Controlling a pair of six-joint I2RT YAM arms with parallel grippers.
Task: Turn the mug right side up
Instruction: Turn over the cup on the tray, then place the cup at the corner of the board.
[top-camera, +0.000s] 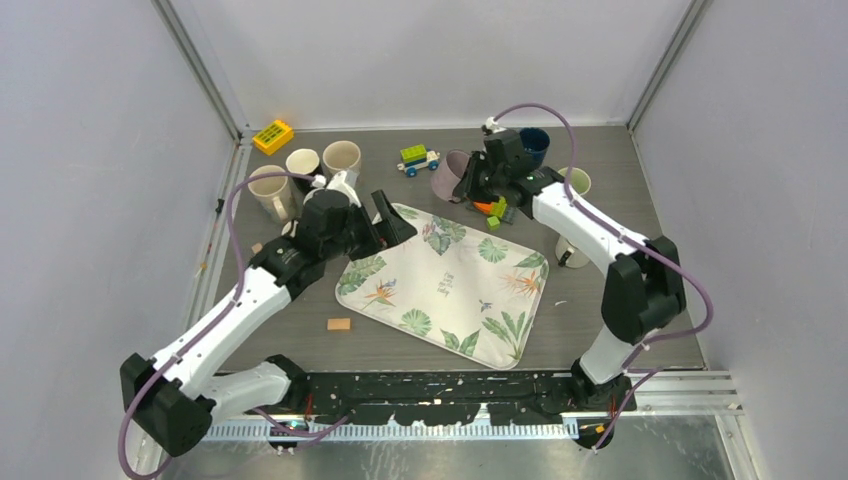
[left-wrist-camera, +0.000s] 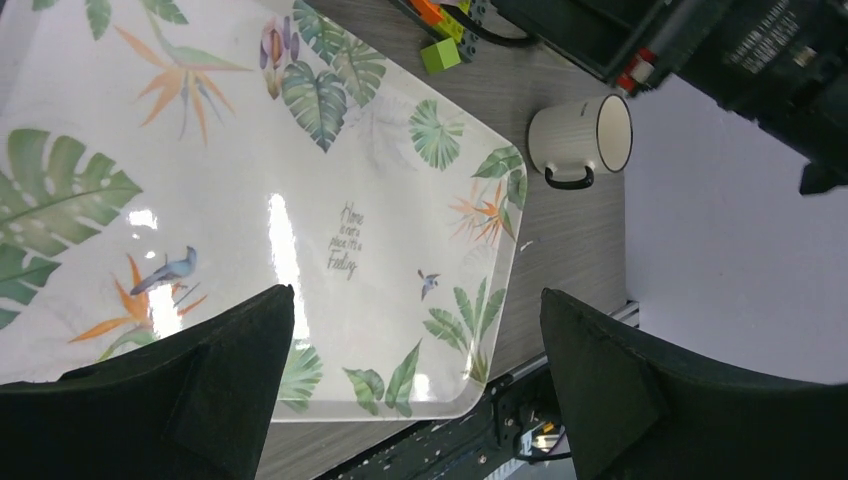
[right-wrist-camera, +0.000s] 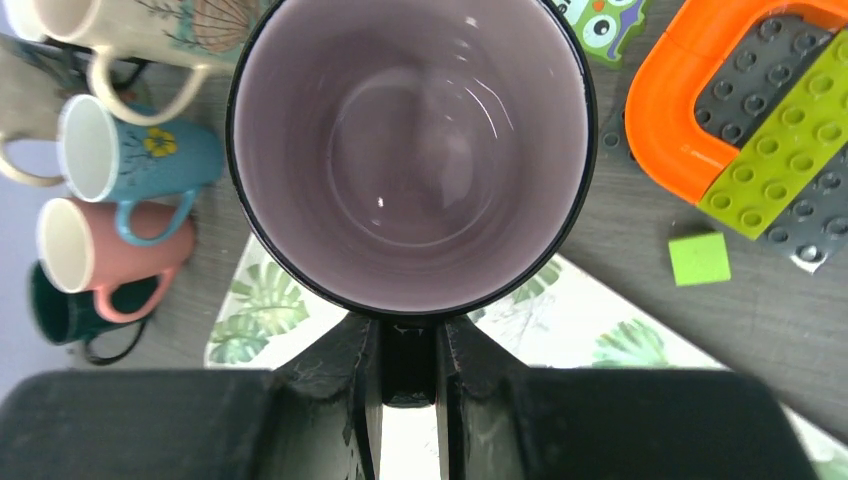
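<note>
A mug, black at the rim and pale purple inside (right-wrist-camera: 410, 150), fills the right wrist view with its mouth turned toward the camera. My right gripper (right-wrist-camera: 408, 350) is shut on its black handle. From above, the mug (top-camera: 450, 175) is tilted at the back of the table, just beyond the leaf-print tray (top-camera: 440, 285), with my right gripper (top-camera: 476, 182) beside it. My left gripper (top-camera: 385, 225) is open and empty over the tray's left end. In the left wrist view my left gripper (left-wrist-camera: 415, 300) shows only the tray (left-wrist-camera: 300, 200) between its fingers.
Several mugs (top-camera: 300, 175) stand at the back left, by a yellow block (top-camera: 273, 136). A toy car (top-camera: 418, 158) and Lego pieces (right-wrist-camera: 740, 130) lie near the held mug. A white mug (left-wrist-camera: 580, 140) stands upright right of the tray. A wooden block (top-camera: 339, 324) lies front left.
</note>
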